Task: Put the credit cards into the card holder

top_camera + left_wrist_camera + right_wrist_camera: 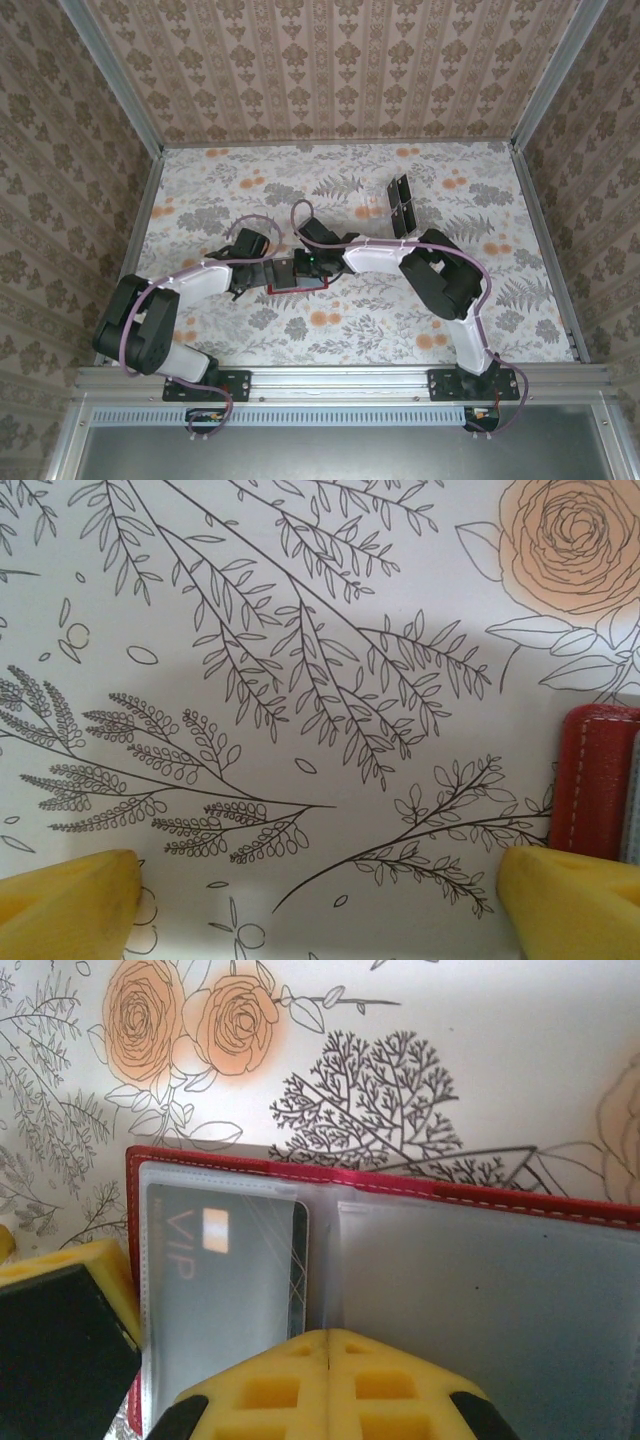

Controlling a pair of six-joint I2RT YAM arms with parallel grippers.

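Yellow-fingered right hand (328, 1338), closed, hangs over the open card holder (480, 1290).

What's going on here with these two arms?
A robot is filling an open red wallet with cards. One grey card already sits in a pocket. The right gripper, shut, is over the wallet; the left gripper, open, is beside its edge. More dark cards wait farther back.

cloth: floral tablecloth (250, 180) | walls: damask wallpaper (330, 60) | rack: clear rack (375, 210), back of table
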